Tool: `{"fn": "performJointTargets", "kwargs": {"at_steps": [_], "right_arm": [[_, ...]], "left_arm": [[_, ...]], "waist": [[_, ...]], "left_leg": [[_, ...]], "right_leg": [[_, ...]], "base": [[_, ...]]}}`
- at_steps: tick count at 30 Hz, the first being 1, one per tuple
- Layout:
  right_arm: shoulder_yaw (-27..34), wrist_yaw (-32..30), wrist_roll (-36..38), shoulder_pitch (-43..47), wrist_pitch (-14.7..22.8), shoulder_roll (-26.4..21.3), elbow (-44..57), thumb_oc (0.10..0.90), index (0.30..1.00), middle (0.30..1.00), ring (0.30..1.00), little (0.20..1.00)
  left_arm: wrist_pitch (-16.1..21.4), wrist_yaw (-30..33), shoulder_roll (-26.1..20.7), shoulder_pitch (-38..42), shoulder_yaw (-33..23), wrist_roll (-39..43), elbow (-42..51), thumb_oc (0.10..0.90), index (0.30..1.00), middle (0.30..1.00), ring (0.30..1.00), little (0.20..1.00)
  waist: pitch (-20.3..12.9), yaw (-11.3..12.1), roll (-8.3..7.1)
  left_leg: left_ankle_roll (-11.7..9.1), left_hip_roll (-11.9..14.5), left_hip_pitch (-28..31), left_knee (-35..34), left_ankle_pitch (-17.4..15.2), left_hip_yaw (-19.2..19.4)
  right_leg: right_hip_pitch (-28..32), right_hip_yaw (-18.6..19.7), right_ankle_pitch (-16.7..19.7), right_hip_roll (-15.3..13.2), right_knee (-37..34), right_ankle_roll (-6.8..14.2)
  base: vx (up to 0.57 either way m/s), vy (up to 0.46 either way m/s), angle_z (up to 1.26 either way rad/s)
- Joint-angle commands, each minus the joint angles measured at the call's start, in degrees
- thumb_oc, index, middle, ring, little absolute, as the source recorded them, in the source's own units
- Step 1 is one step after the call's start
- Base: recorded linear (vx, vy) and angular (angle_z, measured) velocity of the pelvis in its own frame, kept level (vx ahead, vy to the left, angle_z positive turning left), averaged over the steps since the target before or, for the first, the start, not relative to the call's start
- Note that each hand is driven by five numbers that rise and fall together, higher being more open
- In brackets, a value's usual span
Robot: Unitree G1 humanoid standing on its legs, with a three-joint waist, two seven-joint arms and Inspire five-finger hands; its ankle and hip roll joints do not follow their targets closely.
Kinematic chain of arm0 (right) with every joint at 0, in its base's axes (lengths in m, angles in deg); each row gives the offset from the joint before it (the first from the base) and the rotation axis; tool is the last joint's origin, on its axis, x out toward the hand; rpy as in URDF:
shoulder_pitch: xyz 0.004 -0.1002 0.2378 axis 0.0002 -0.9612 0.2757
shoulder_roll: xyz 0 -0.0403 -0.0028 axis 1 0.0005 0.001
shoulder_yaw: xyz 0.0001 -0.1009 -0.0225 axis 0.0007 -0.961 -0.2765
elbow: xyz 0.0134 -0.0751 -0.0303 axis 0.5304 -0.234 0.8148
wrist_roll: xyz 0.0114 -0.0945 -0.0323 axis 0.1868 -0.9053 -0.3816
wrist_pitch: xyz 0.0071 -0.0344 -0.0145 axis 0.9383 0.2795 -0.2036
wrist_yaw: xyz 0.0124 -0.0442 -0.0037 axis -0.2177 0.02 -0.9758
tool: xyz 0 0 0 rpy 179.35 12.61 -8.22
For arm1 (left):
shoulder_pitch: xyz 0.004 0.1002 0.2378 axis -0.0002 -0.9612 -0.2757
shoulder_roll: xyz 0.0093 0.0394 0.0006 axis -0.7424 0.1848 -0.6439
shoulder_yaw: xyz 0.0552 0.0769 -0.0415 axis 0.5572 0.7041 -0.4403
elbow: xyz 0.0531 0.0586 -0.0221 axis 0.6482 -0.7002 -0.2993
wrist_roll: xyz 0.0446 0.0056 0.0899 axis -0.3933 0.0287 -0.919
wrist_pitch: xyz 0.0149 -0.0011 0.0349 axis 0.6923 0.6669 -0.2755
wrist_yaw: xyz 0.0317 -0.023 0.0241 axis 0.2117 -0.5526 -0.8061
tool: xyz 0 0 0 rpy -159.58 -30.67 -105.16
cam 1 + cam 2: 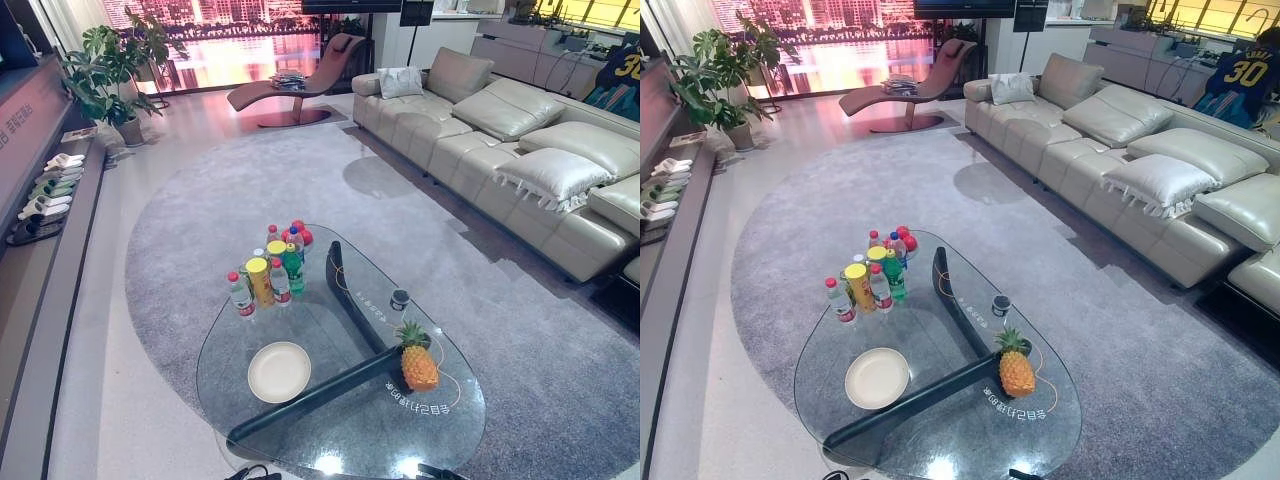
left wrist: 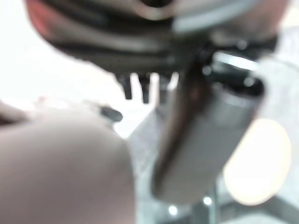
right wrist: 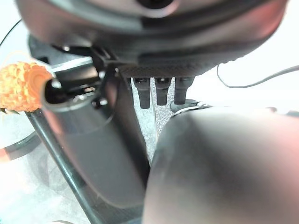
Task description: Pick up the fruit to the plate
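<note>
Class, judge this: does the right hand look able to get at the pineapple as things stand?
Probably yes. The pineapple stands upright near the table's right edge, apart from the bottles and plate, with the small dark cup close behind it. The right hand hangs with straight fingers.

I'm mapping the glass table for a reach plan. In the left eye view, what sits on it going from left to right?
Cluster of bottles → white plate → small dark cup → pineapple. The bottles and plate overlap somewhat in left-right span; the bottles start furthest left.
</note>
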Motion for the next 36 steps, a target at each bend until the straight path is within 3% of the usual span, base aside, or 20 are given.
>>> {"fn": "performJointTargets", "kwargs": {"at_steps": [1, 21, 30, 36], "right_arm": [[-1.5, 1.0, -2.1, 2.5, 0.2, -0.3, -4.5, 0.8, 0.9, 0.9, 0.9, 0.9], [-1.4, 0.2, -2.1, 2.5, 0.7, -0.3, -4.8, 0.8, 0.9, 0.9, 0.9, 0.9], [-0.4, -7.0, -3.9, 2.7, 4.0, -1.0, -4.5, 0.8, 0.9, 0.9, 0.9, 0.9], [0.9, -12.6, -0.8, 3.6, 6.9, -2.5, -2.0, 0.8, 0.9, 0.9, 0.9, 0.9]], "left_arm": [[1.1, -1.3, 0.4, 5.1, 0.0, -0.1, -4.3, 0.8, 0.9, 0.9, 0.9, 0.9], [1.4, -1.5, 0.5, 5.2, 0.1, -0.1, -4.4, 0.8, 0.9, 0.9, 0.9, 0.9], [1.1, -1.0, 0.2, 4.7, 0.0, 0.6, -4.3, 0.8, 0.9, 0.9, 0.9, 0.9], [1.3, -1.5, -0.9, 4.1, -0.4, 1.7, -4.1, 0.8, 0.9, 0.9, 0.9, 0.9]], "waist": [[0.8, 0.2, -1.72], [1.1, 0.0, -1.62], [2.2, 0.0, -1.79], [4.0, 0.4, -2.46]], "left_leg": [[-1.7, -2.3, 0.1, 0.4, -3.3, -0.5], [-1.6, -2.3, -0.1, 0.5, -3.2, -0.4], [-1.5, -2.0, -0.8, 0.9, -3.1, -0.1], [-1.2, -1.8, -2.6, 2.6, -3.3, -0.1]], "right_leg": [[2.9, -1.0, -0.5, -2.6, 1.4, 3.2], [2.6, -0.8, -0.5, -2.7, 1.6, 3.2], [1.4, -0.6, -0.7, -2.5, 2.7, 3.2], [-0.5, -0.2, -0.8, -2.2, 4.0, 3.1]], "base": [[0.0, 0.0, 0.0], [0.0, 0.0, 0.0], [0.02, -0.003, 0.0], [0.01, -0.022, -0.01]]}}
